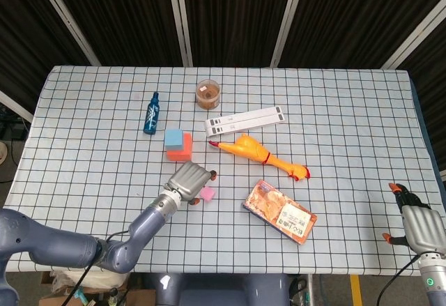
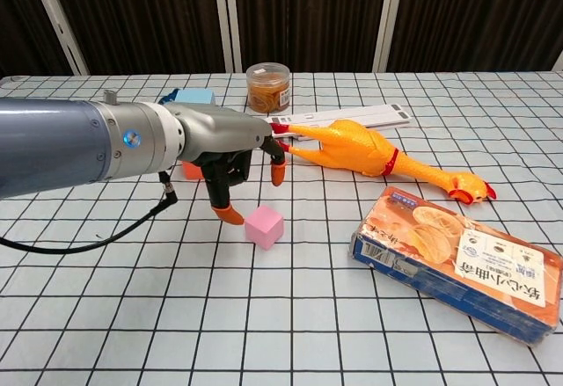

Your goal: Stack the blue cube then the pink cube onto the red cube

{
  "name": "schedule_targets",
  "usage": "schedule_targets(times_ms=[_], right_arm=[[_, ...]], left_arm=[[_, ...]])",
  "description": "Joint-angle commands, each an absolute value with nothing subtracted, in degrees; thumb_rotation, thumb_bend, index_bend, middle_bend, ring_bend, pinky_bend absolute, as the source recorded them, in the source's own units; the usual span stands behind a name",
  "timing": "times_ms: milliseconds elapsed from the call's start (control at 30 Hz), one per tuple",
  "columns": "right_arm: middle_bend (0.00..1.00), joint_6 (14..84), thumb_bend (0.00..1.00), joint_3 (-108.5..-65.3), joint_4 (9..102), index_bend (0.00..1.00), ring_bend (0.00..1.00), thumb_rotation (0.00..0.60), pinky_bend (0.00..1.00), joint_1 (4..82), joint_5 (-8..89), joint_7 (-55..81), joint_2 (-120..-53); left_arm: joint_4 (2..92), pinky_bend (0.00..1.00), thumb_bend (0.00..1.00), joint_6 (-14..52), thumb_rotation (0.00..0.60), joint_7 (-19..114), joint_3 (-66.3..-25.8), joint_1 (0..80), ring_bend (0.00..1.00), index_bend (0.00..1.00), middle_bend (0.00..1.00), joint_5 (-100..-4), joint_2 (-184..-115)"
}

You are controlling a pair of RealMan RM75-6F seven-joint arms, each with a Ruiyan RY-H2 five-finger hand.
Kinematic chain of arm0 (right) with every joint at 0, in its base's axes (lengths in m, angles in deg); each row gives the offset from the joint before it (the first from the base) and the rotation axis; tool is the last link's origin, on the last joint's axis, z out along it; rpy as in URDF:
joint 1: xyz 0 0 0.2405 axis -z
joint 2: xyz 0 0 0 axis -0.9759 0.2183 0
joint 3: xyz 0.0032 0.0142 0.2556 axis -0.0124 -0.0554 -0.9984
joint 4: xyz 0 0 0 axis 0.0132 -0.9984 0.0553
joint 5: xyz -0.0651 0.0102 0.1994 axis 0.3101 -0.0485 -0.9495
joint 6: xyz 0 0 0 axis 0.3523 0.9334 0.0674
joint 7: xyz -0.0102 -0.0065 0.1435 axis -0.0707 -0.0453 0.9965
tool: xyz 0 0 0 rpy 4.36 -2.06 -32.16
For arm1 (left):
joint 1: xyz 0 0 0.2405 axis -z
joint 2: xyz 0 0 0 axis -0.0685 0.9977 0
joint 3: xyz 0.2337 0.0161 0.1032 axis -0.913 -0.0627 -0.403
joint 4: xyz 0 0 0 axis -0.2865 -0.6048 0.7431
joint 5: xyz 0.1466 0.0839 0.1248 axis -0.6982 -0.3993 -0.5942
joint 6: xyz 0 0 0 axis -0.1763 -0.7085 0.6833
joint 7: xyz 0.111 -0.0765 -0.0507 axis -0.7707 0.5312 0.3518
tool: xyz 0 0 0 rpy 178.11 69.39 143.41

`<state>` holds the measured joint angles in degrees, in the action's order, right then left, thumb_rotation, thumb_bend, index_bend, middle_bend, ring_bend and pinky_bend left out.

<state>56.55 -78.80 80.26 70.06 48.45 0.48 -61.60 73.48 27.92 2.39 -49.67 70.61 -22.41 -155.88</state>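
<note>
Gridded cloth (image 1: 334,97) bears matte pink cube (image 2: 264,226) (blocky, soft-edged) beside left hand (image 2: 236,162).

Item count on the checked tablecloth (image 1: 348,111):

- Cubes: three. One blue foam cube (image 1: 173,138), one red foam cube (image 1: 182,151), one small pink foam cube (image 2: 264,226).
- One dark blue spray bottle (image 1: 151,113).
- One clear round plastic jar (image 2: 268,87).
- One white flat strip (image 1: 245,120).
- One yellow rubber chicken (image 2: 369,153).
- One orange-and-blue snack packet (image 2: 457,261).
</note>
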Motion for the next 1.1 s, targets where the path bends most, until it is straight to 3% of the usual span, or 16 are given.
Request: schedule_targets(times_ms=[33, 1100], right_arm=[[0.1, 56.66, 0.13, -78.8, 80.31, 0.04, 0.18, 0.6, 0.34, 70.11, 48.57, 0.67, -61.49], [0.1, 56.17, 0.13, -78.92, 80.05, 0.05, 0.18, 0.6, 0.34, 70.16, 48.1, 2.27, -60.85]], left_arm=[[72.82, 0.86, 0.24, 27.87, 0.6, 1.62, -49.96, 71.19, 0.77, 0.32, 0.89, -22.13, -156.55], [70.25, 0.86, 0.26, 29.77, 0.6, -3.32, -51.1, 76.97, 0.77, 0.34, 0.89, -16.27, -159.07]])
